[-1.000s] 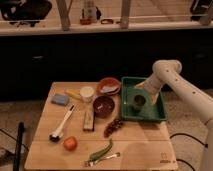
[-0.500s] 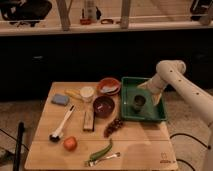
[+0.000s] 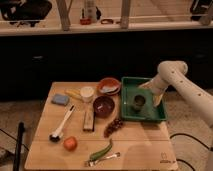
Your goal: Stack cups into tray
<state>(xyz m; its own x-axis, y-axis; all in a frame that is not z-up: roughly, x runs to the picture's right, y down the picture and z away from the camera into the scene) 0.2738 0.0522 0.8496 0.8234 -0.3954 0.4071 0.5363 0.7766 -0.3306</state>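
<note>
The olive-green cup (image 3: 138, 102) is sitting upright inside the green tray (image 3: 150, 114), near its middle. The gripper (image 3: 149, 92) is hovering just beside it, over the tray's far right part; whether it is spread or closed I cannot tell. The cream-white cup (image 3: 87, 93) is standing out on the desk (image 3: 140, 150), just left of the red-brown bowl (image 3: 103, 105).

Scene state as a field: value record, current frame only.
tray: green, on the right part of the table
olive cup: upright inside the tray
white cup: on the table, left of the orange bowl, outside the tray
pincer: over the tray, close beside the olive cup on its right
stack: not yet made; the cups are apart
</note>
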